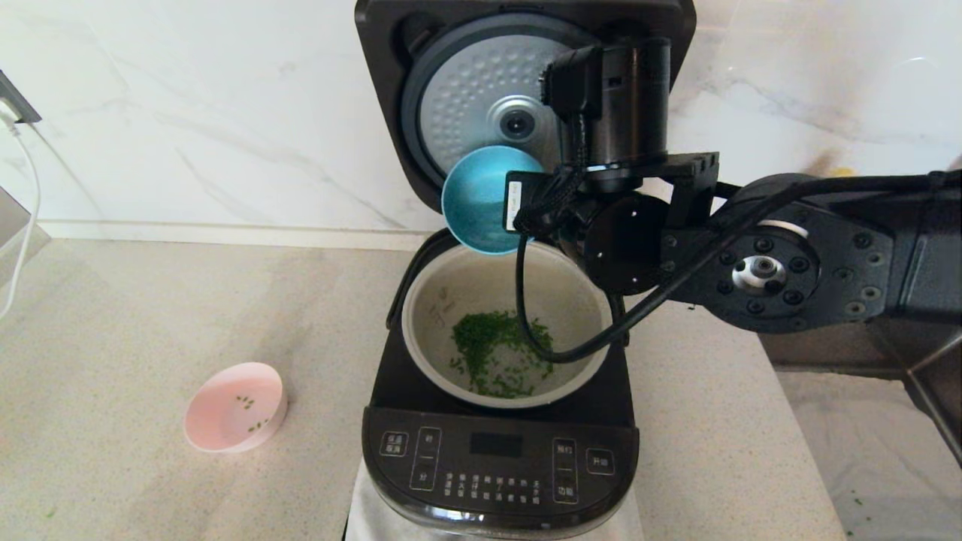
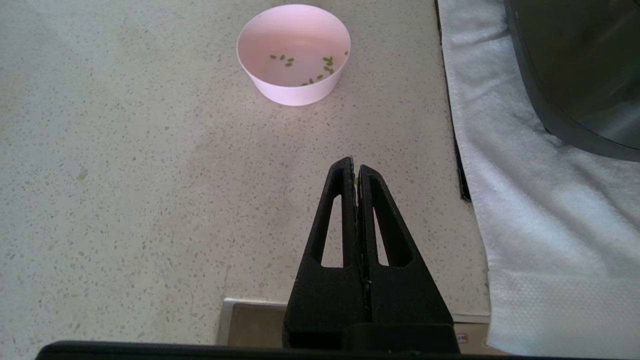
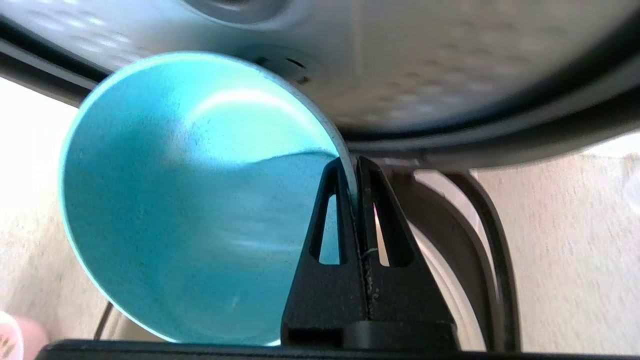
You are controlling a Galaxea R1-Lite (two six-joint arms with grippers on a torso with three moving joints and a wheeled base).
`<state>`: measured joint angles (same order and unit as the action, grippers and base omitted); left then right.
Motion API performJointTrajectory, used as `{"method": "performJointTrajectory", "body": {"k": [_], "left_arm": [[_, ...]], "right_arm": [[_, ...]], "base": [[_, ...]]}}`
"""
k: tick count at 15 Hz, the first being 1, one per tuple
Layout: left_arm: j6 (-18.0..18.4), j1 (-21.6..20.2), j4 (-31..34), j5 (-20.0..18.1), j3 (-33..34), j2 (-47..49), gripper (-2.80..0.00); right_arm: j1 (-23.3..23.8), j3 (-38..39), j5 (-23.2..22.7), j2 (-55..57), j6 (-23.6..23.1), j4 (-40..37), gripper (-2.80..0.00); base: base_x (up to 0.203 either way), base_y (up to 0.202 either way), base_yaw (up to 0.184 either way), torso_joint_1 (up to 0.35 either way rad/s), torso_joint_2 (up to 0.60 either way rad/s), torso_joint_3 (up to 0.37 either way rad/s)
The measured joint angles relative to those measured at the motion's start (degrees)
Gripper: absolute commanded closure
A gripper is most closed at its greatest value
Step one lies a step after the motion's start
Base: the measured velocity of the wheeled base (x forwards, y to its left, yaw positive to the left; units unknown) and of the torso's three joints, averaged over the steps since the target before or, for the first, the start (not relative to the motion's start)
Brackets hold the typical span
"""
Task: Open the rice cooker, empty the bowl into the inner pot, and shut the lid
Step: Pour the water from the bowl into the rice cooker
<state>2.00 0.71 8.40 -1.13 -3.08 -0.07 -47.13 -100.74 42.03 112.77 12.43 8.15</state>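
Note:
The black rice cooker (image 1: 500, 458) stands open at the centre, and its lid (image 1: 481, 98) is raised with the dimpled silver underside showing. Chopped green bits (image 1: 496, 353) lie in the pale inner pot (image 1: 443, 300). A blue bowl (image 1: 481, 199) hangs tipped on its side over the pot's back rim, and it holds clear liquid. My right gripper (image 3: 354, 167) is shut on the bowl's rim. My left gripper (image 2: 354, 167) is shut on nothing above the counter, near the cooker's left front corner (image 2: 575, 65).
A pink bowl (image 1: 235, 406) with a few green bits stands on the counter left of the cooker. A white cloth (image 2: 550, 225) lies under the cooker. A white cable (image 1: 22, 188) hangs at the far left. The counter ends at the right (image 1: 797, 421).

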Motion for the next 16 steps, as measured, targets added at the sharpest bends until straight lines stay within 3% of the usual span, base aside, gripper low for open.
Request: {"method": "performJointTrajectory", "body": {"k": [7,13,16], "left_arm": [[0.0,0.0,0.0,-0.01,0.0,0.0,0.0],[0.0,0.0,-0.01,-0.02,0.0,0.0,0.0],[0.02,0.0,0.0,0.0,0.0,0.0,0.0]], "right_arm": [[1.14,2.61,3.66,2.91,-10.17,16.0,0.0],[2.04,10.41,4.62,5.03,-22.41,38.32,0.0],[2.06,11.37,4.63,5.47,-23.12,40.63,0.0]], "base": [[0.0,0.0,0.0,0.0,0.0,0.0],[0.0,0.0,0.0,0.0,0.0,0.0],[0.0,0.0,0.0,0.0,0.0,0.0]]}}
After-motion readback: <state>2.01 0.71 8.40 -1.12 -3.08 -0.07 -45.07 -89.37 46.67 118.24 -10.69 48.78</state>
